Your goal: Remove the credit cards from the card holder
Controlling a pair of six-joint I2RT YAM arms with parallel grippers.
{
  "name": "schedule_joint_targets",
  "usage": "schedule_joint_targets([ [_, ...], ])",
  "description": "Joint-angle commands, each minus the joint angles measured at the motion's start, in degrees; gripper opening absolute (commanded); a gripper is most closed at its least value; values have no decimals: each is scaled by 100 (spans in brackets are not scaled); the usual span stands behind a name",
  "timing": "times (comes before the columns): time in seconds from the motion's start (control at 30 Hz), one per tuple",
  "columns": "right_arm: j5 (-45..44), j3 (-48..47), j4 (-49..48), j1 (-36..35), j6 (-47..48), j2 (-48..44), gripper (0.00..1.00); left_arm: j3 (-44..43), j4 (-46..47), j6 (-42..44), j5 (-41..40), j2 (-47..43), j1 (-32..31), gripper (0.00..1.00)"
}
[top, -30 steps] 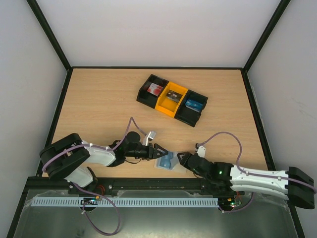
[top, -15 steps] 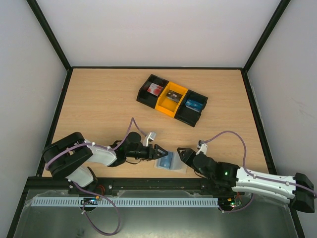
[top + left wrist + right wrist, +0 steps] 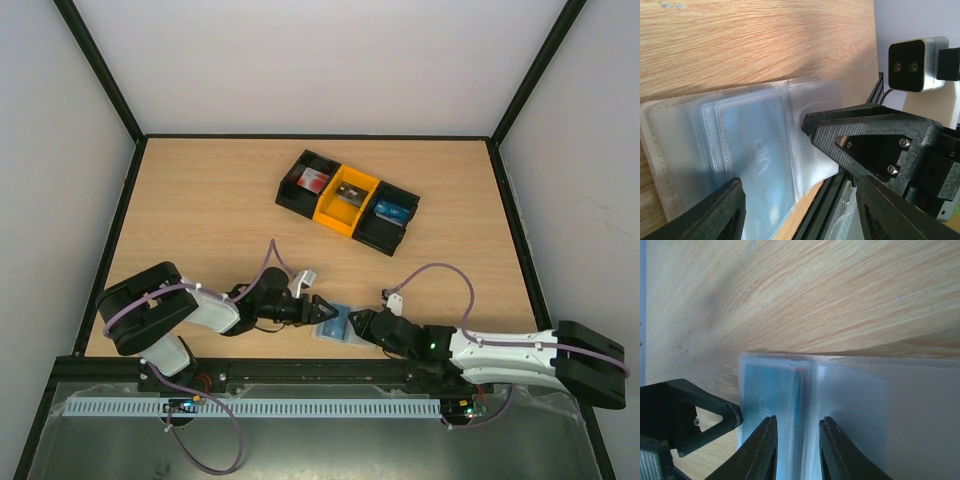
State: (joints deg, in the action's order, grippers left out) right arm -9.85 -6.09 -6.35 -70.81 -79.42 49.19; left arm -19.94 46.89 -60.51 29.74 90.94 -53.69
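While flat, card holder under right claw.

Translucent grey-blue card holder, stitched edges, lies flat on counter nr front edge, approx centre. Blue credit card inside a pocket.

Right gripper nearer now, fingers over the card holder.

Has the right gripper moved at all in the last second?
Yes. Judged against the fixed black-and-yellow tray, the right gripper has shifted left, and its tips now sit over the middle of the card holder.
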Motion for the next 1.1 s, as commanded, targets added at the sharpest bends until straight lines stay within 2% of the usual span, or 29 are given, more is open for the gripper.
schedule_joint_targets([
  [0.0,87,209,-754,-12,121,330,24,-112,-6,210,-64,90,25,63],
  [0.5,298,212,-1473,5,363,1316,23,-49,-172,286,-196,21,30,63],
  [1.07,164,431,-1572,5,266,1203,20,-28,260,-21,3,82,6,63],
])
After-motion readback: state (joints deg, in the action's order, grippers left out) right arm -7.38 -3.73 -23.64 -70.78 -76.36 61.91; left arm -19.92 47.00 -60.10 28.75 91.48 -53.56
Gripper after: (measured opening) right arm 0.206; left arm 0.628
